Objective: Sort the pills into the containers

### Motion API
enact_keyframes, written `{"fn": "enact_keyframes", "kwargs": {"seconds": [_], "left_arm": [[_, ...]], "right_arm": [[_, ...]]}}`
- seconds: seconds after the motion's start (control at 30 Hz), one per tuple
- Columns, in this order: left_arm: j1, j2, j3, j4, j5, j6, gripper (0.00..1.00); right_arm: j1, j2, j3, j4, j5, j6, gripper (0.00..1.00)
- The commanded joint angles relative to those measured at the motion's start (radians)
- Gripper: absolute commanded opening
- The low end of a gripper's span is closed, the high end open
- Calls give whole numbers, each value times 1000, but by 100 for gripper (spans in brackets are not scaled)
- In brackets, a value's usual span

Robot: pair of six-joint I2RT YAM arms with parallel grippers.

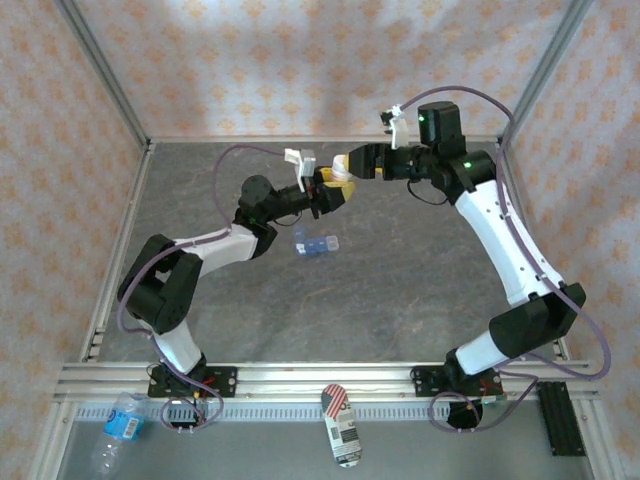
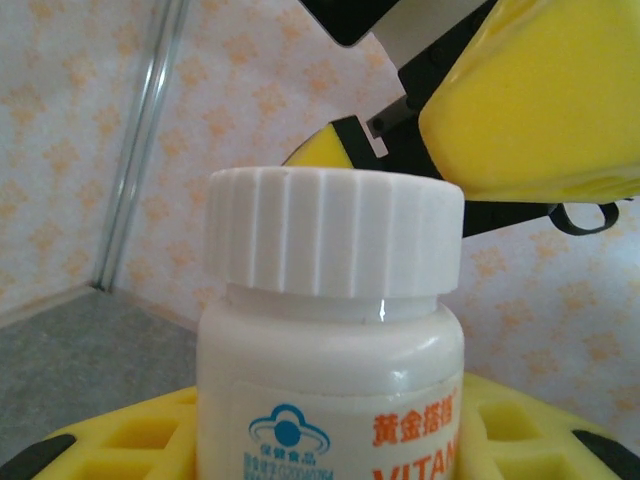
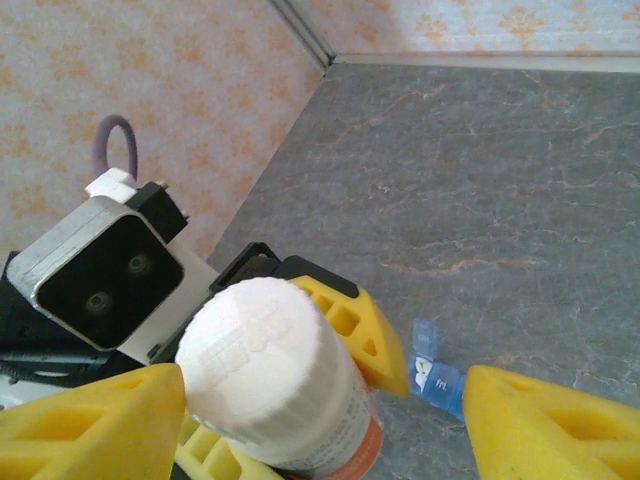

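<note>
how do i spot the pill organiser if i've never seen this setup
Find the grey stone-patterned table. Near its middle, below the white bottle held in the air, lies the pill organiser. It is a short translucent blue strip of joined compartments, the one blue thing there.

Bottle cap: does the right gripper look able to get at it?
Probably yes: the left gripper holds the bottle with its cap bare, and the right gripper's open fingers flank it.
</note>
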Motion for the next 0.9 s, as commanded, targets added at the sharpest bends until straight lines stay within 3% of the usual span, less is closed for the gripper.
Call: {"fn": "enact_keyframes", "kwargs": {"seconds": [0.0, 0.3, 0.6, 0.87], "left_arm": [[-6, 5, 43, 69, 64, -37, 0], [-7, 9, 50, 65, 68, -38, 0], [-10, 16, 56, 63, 76, -38, 0], [-14, 25, 66, 60, 84, -69, 0]], "right_arm": [[11, 3, 37, -30, -56, -33, 71], [31, 12, 28, -21, -61, -35, 62], [32, 9, 36, -14, -44, -32, 63], [33, 12, 34, -14, -57, -29, 57]]}}
